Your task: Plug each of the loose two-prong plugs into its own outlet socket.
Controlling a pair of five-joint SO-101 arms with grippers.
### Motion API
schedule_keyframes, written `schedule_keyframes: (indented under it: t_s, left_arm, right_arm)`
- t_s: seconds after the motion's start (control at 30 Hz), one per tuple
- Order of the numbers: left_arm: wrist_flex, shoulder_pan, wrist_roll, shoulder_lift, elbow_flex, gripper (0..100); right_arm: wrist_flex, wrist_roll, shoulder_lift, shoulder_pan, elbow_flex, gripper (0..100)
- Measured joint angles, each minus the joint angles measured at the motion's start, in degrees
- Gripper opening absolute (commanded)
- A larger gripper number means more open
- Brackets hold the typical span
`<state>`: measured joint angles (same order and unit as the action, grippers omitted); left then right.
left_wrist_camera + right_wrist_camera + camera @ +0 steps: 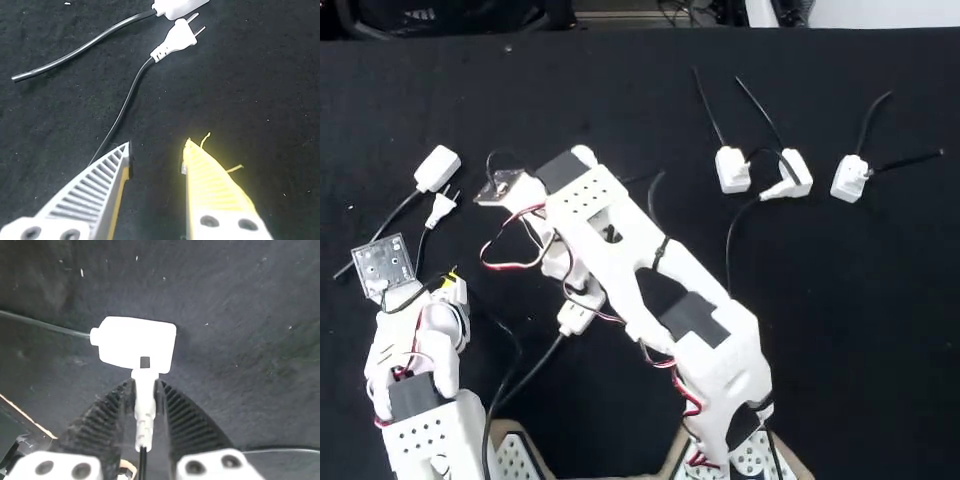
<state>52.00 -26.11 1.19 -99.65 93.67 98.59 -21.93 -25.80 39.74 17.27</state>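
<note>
Right gripper (145,386) is clamped on a white plug (145,402), its long axis in line with the jaws, nose against the socket (135,347) dead ahead — prongs hidden. Left gripper (157,144) gapes empty; the loose plug (175,39) lies ahead, prongs pointing away, beside a second socket (177,6).

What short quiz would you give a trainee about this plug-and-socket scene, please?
1. True or false: the left pincer stands open, with a loose plug lying ahead of it.
2. What does the right pincer hold? A) a white plug; B) a bare cable end; C) nothing.
3. Fill in: the front end of the held plug is at a white outlet ____.

Key: 1 true; 2 A; 3 socket.
</note>
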Motion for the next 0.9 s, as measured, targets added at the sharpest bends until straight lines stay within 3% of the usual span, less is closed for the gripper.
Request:
schedule_keyframes:
  t_s: [0.43,0.9]
  left_arm:
    - [0.00,0.00,0.00,0.00,0.00,18]
    - [0.00,0.00,0.00,0.00,0.00,18]
  right_arm:
    - [-1.23,0.09,0.00,-3.16,-0.35,1.1]
    - [-5.45,-0.09,0.00,-1.93,-4.48,1.1]
